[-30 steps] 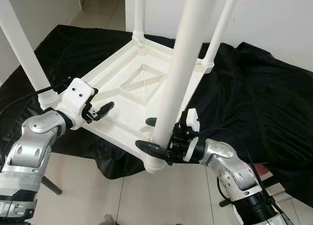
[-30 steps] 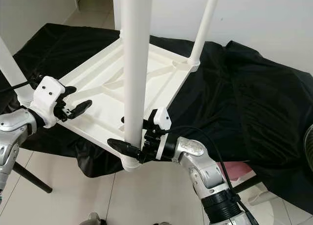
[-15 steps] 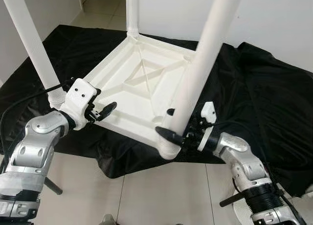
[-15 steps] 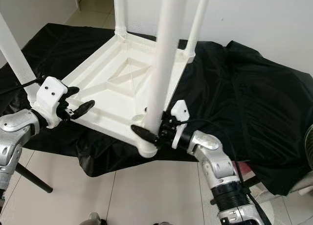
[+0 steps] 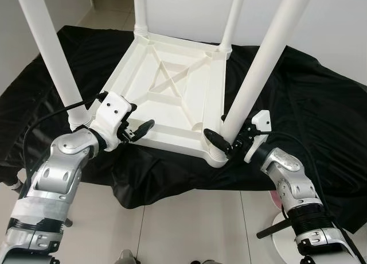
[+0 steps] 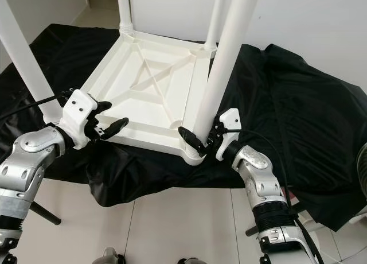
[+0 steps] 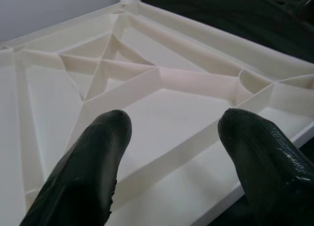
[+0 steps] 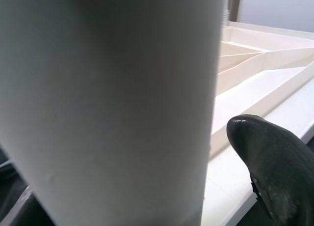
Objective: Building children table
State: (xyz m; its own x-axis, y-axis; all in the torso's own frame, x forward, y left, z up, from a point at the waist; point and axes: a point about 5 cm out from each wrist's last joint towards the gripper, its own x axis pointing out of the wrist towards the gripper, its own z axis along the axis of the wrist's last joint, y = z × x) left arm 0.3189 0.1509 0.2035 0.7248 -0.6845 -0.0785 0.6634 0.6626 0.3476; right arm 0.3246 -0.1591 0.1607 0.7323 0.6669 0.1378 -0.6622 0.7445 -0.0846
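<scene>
Since a second ago the table has swung: the near-right leg now stands right of centre, not mid-frame. Upturned table top rests on black cloth on a raised table. Right gripper straddles that leg's base — long axis roughly level; grip contact hidden. Left gripper is spread wide, holding nothing, just beside the near rim. Leg tops are cut off.

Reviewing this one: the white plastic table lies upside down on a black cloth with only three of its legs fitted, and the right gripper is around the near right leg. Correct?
Not quite. The white plastic table has all four legs fitted, one at each corner, as the left eye view shows. It does lie upside down on the black cloth, and the right gripper is around the near right leg.
</scene>
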